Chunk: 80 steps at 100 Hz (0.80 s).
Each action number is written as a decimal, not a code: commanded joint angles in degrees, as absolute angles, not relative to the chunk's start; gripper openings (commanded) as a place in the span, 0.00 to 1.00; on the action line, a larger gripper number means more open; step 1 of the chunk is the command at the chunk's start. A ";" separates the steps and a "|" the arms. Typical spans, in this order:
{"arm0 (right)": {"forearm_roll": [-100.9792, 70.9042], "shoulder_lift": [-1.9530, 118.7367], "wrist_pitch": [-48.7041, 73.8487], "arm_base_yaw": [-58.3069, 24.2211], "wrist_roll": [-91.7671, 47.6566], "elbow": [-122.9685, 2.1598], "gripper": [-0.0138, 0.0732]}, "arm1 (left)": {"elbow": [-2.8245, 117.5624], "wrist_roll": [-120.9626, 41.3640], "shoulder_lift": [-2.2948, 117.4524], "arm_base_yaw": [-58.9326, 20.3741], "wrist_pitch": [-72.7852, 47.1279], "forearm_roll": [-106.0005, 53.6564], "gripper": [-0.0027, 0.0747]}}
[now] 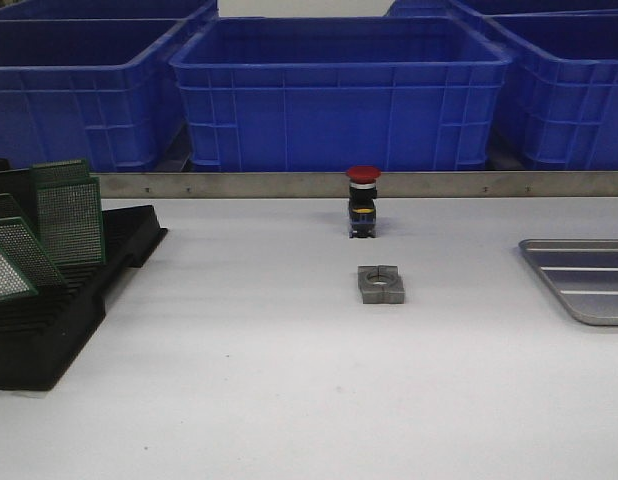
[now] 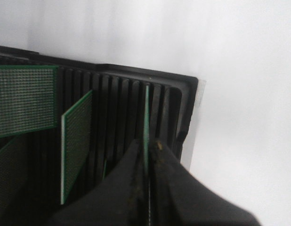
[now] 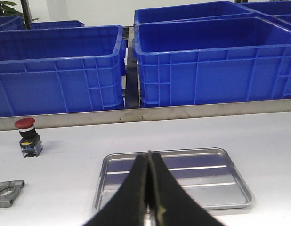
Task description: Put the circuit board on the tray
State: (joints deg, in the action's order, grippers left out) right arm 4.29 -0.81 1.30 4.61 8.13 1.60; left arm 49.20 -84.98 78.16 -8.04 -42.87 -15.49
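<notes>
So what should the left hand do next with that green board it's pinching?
Probably lift it straight up. The left gripper is shut on the circuit board, which stands in a slot of the black rack, and the tray is empty.

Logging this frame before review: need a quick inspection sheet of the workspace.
Surface: white table, no spills seen.
Job's things: green circuit boards stand in the black rack at the table's left; silver tray at the right, nothing on it.
Clutter: red push button and grey metal clamp mid-table.
Grippers: left gripper closed on a board's edge in the rack; right gripper shut, holding nothing, tray in front of it.
Cables: nothing seen.
Surroundings: blue bins behind a metal rail.
</notes>
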 commanded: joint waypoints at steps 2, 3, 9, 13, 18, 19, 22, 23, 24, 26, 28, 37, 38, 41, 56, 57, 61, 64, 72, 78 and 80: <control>5.01 -2.08 -3.49 4.61 7.90 0.84 0.03 | 51.63 -84.32 73.84 -8.43 -42.88 -18.98 0.01; 5.01 -2.08 -3.49 4.61 7.90 0.84 0.03 | 51.74 -84.32 73.48 -8.43 -42.88 -19.51 0.01; 5.01 -2.08 -3.49 4.61 7.90 0.84 0.03 | 51.71 -84.32 71.95 -8.43 -42.88 -21.98 0.01; 5.01 -2.08 -3.49 4.61 7.90 0.84 0.03 | 51.71 -84.32 71.04 -8.43 -42.88 -24.63 0.01; 5.01 -2.08 -3.49 4.61 7.90 0.84 0.03 | 51.71 -84.47 70.26 -8.56 -42.88 -28.71 0.01; 5.01 -2.08 -3.49 4.61 7.90 0.84 0.03 | 51.71 -84.47 70.26 -8.67 -42.88 -29.89 0.01; 5.01 -2.08 -3.49 4.61 7.90 0.84 0.03 | 51.71 -84.47 69.95 -9.20 -42.88 -31.95 0.01; 5.01 -2.08 -3.49 4.61 7.90 0.84 0.03 | 51.71 -84.47 69.81 -9.35 -42.88 -32.43 0.01; 5.01 -2.08 -3.49 4.61 7.90 0.84 0.03 | 51.71 -84.47 69.84 -9.52 -42.88 -33.31 0.01; 5.01 -2.08 -3.49 4.61 7.90 0.84 0.03 | 51.71 -84.47 69.79 -10.04 -42.88 -34.46 0.01; 5.01 -2.08 -3.49 4.61 7.90 0.84 0.03 | 51.71 -84.47 69.79 -10.71 -42.88 -35.25 0.01; 5.01 -2.08 -3.49 4.61 7.90 0.84 0.03 | 51.71 -84.51 70.03 -14.69 -42.88 -38.78 0.01; 5.01 -2.08 -3.49 4.61 7.90 0.84 0.03 | 51.71 -84.51 70.15 -15.03 -42.88 -39.06 0.01; 5.01 -2.08 -3.49 4.61 7.90 0.84 0.03 | 51.71 -84.51 70.24 -16.84 -42.75 -39.98 0.01; 5.01 -2.08 -3.49 4.61 7.90 0.84 0.03 | 51.71 -84.51 72.53 -23.60 -42.65 -47.29 0.01; 5.01 -2.08 -3.49 4.61 7.90 0.84 0.03 | 51.71 -84.51 72.85 -23.88 -42.54 -48.08 0.01; 5.01 -2.08 -3.49 4.61 7.90 0.84 0.03 | 51.71 -84.51 73.58 -25.47 -42.31 -50.40 0.01; 5.01 -2.08 -3.49 4.61 7.90 0.84 0.03 | 51.71 -84.51 74.42 -26.48 -41.95 -52.04 0.01; 5.01 -2.08 -3.49 4.61 7.90 0.84 0.03 | 51.71 -84.61 76.20 -29.43 -40.27 -57.19 0.01; 5.01 -2.08 -3.49 4.61 7.90 0.84 0.03 | 51.71 -84.64 77.58 -31.15 -39.23 -60.51 0.01; 5.01 -2.08 -3.49 4.61 7.90 0.84 0.03 | 51.71 -84.64 77.95 -31.71 -38.93 -61.38 0.01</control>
State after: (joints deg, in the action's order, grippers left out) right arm 4.29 -0.81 1.30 4.61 8.13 1.60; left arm 49.89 -84.98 77.66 -29.32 -41.23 -53.53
